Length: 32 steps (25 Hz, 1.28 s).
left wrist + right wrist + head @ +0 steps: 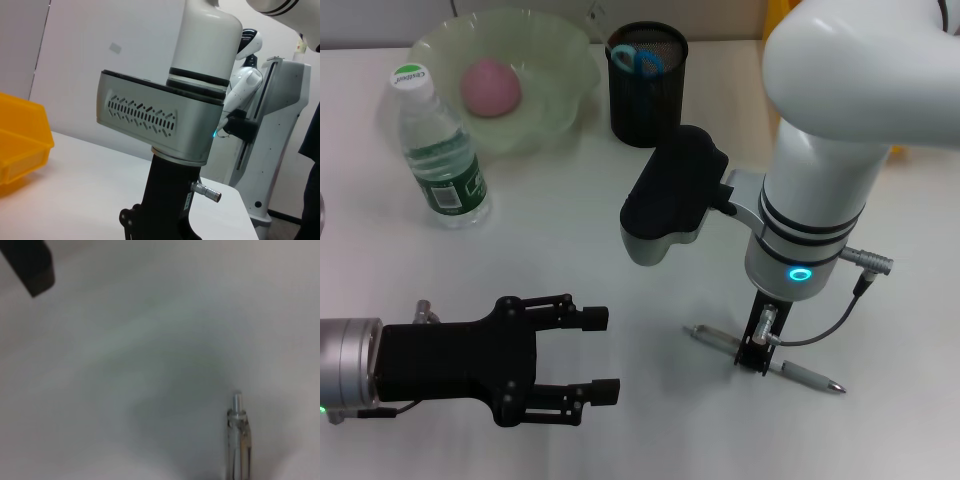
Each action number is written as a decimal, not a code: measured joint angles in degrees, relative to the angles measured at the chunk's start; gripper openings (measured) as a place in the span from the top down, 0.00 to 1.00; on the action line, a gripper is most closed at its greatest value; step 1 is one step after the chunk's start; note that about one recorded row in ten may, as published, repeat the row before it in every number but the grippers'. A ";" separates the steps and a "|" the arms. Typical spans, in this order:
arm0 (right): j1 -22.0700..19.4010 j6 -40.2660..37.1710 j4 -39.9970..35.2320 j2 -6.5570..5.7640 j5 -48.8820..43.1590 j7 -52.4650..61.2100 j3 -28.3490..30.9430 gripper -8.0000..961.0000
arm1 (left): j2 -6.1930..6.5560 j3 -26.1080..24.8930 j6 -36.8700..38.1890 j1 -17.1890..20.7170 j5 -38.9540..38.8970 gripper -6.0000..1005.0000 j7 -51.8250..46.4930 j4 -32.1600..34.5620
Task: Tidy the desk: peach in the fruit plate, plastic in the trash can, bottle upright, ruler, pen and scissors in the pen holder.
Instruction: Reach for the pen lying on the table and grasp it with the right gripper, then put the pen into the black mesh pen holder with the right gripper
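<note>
A silver pen [800, 374] lies flat on the white desk at the front right; its button end shows in the right wrist view [237, 432]. My right gripper [756, 352] stands straight down over the pen's middle, at desk level. My left gripper [604, 356] is open and empty, low at the front left, pointing toward the pen. A pink peach [490, 86] lies in the green fruit plate [558, 60]. The clear bottle [438, 150] stands upright beside the plate. Blue scissors handles [641, 62] stick out of the black mesh pen holder [646, 100]. Ruler, plastic and trash can are out of view.
The right arm's wrist housing [155, 120] fills the left wrist view, with a yellow bin [20, 145] at the desk's far side. A dark block [32, 265] shows at the corner of the right wrist view. Bare desk lies between the two grippers.
</note>
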 joint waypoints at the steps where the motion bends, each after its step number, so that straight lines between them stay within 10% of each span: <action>1: 0.00 -0.03 -0.01 0.00 -0.02 0.00 0.00 0.78 | 0.00 -0.01 0.03 0.00 0.00 0.22 0.00 0.00; 12: -3.28 -0.29 -6.40 -0.33 -2.96 -0.57 1.44 0.86 | 0.00 -0.26 0.37 0.02 0.00 0.22 0.00 0.00; 32: -25.39 13.45 -27.43 -0.34 -0.54 -34.80 29.86 0.86 | 0.00 -0.22 1.17 -0.48 -0.50 0.22 -0.49 0.04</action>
